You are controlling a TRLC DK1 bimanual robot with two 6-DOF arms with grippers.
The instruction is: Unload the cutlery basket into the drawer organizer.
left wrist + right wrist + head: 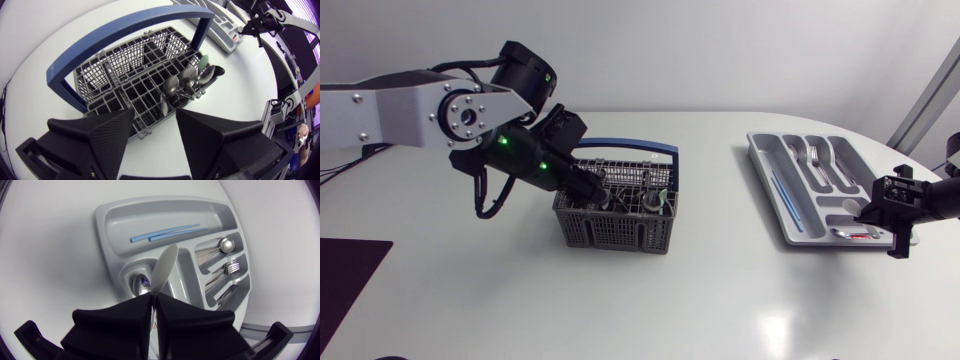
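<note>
We judge the job partway done: the organizer already holds forks and blue sticks, and just above it our right claw grips a spoon. Well apart from the organizer, the basket has several spoons left. Our left claw hangs released above them.

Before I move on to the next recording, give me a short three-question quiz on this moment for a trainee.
1. True or false: the left pincer is shut on the blue handle of the cutlery basket.
2. Multiple choice: what lies in the longest compartment of the drawer organizer? A) forks B) blue chopsticks C) knives
3. Fill in: the right pincer is shut on a ____ over the organizer.
Key: 1 false, it hangs open above the basket. 2 B, the blue chopsticks. 3 spoon.
</note>
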